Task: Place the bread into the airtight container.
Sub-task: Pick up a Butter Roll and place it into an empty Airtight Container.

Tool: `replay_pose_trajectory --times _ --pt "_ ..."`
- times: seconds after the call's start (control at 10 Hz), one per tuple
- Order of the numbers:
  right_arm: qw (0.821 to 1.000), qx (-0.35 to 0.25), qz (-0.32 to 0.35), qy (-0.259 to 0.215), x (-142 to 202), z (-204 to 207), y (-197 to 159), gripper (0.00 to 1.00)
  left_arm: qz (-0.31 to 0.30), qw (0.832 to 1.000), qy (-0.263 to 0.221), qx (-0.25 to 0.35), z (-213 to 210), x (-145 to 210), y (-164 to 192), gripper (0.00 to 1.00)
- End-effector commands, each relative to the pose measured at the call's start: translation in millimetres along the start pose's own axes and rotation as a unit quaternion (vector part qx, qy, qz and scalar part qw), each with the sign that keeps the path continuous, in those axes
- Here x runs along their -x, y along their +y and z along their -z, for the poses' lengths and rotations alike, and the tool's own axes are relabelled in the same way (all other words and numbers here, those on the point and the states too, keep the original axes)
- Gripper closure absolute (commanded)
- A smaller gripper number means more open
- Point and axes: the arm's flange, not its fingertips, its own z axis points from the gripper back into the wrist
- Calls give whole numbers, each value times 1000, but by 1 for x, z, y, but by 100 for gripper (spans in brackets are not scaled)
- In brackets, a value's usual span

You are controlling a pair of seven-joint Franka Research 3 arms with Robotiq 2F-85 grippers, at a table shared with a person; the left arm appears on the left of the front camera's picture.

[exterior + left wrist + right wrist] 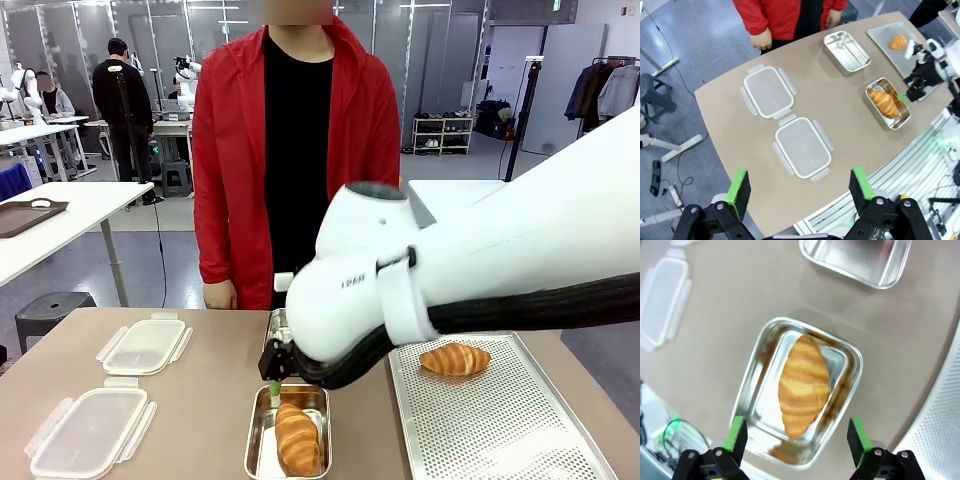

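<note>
Front view: the right arm reaches across the middle of the desk (200,400). The right tool (274,392) hangs just above the far end of the near steel container (252,440). One croissant (297,438) lies inside that container. A second croissant (455,359) sits on the perforated tray (520,430) at the right. The far steel container (275,325) is partly hidden by the arm. Two clear lids (145,346) lie at the left, off both containers. A person (290,150) stands at the far side.

Left wrist view: the left tool (800,184) is spread and holds nothing, high over the near edge. The far steel container (846,50) is empty.

Right wrist view: the right tool (797,435) is spread wide and grips nothing. It hovers above the croissant (804,385), which rests fully inside the container (752,385).

Progress, as judged: one bread is placed. The second is untouched on the tray, probably meant for the empty container. No lid is fitted.
</note>
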Motion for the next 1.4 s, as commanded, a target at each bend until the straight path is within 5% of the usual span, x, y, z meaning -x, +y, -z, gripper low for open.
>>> replay_pose_trajectory --times 0.0,0.3,0.7,1.1,1.3 --pt "998 -5 -58 16 15 -59 -6 0 3 1000 -1 2 -2 -2 0 0" --pt "994 6 -107 3 33 -139 -25 0 3 1000 -1 2 -2 -2 0 0" --pt "978 27 -207 -20 65 -250 -113 0 3 1000 -1 2 -2 -2 0 0" --pt "964 7 -264 -42 43 -230 -230 0 3 1000 -1 2 -2 -2 0 0" --pt "961 4 -274 -22 21 -177 -257 0 3 1000 -1 2 -2 -2 0 0"
